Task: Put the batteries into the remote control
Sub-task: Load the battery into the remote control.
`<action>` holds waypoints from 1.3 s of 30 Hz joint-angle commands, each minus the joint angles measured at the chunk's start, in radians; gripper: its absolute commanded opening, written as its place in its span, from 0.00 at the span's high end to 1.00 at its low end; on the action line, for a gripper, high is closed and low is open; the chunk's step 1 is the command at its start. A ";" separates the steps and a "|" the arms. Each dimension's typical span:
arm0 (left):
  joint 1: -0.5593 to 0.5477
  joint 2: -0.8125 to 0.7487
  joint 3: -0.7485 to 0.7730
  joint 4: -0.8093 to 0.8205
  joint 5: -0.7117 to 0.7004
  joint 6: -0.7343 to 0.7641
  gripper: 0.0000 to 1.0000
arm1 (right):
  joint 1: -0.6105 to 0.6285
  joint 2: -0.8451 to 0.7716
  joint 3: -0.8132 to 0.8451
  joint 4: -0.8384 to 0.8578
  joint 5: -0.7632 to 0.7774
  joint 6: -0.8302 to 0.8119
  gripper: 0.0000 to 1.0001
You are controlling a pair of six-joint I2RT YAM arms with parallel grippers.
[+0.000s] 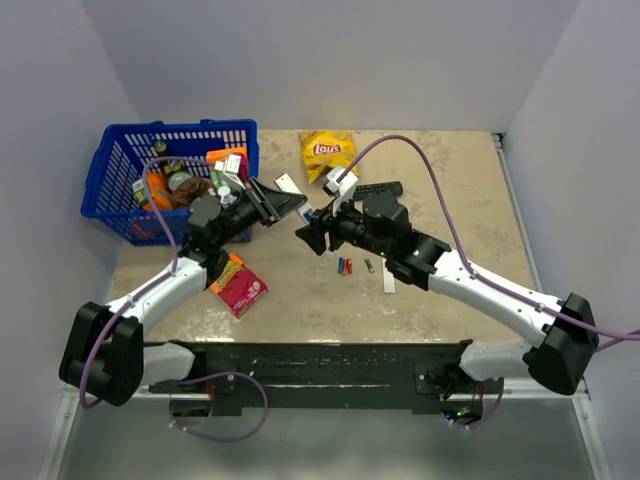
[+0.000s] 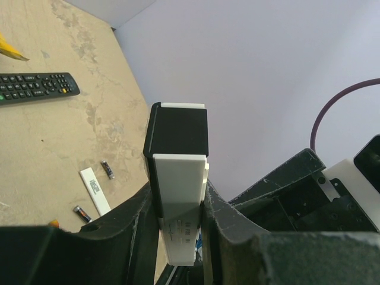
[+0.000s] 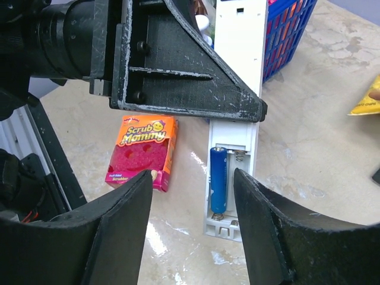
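Note:
My left gripper is shut on the slim white remote control and holds it above the table. In the left wrist view the remote stands between the jaws, dark end towards the camera. In the right wrist view its back is open, with one blue battery in the left slot and the right slot showing only its spring. My right gripper is open and empty, just short of the compartment end, also seen from above. Blue and red batteries lie on the table.
The white back strip and a small dark grey piece lie by the batteries. A black remote and a Lay's bag lie behind. A blue basket of goods stands far left. A Scrub Mommy box lies front left.

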 commanded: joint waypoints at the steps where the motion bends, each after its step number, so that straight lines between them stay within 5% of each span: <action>1: 0.002 -0.006 0.051 0.088 0.076 -0.020 1.00 | -0.016 -0.052 0.081 -0.049 0.087 -0.052 0.39; 9: 0.004 0.003 0.059 0.089 0.111 -0.023 1.00 | -0.040 -0.077 0.167 -0.144 0.030 -0.103 0.33; 14: 0.004 0.012 0.071 0.089 0.143 -0.023 1.00 | -0.147 -0.109 0.155 -0.125 -0.209 -0.146 0.35; 20: 0.005 0.024 0.103 0.074 0.211 -0.025 1.00 | -0.243 -0.174 0.101 -0.099 -0.517 -0.419 0.33; 28: 0.005 0.032 0.149 0.017 0.260 -0.019 1.00 | -0.243 -0.128 0.172 -0.283 -0.638 -0.722 0.26; 39: 0.002 0.037 0.198 -0.069 0.282 -0.002 1.00 | -0.241 -0.079 0.222 -0.276 -0.766 -0.871 0.39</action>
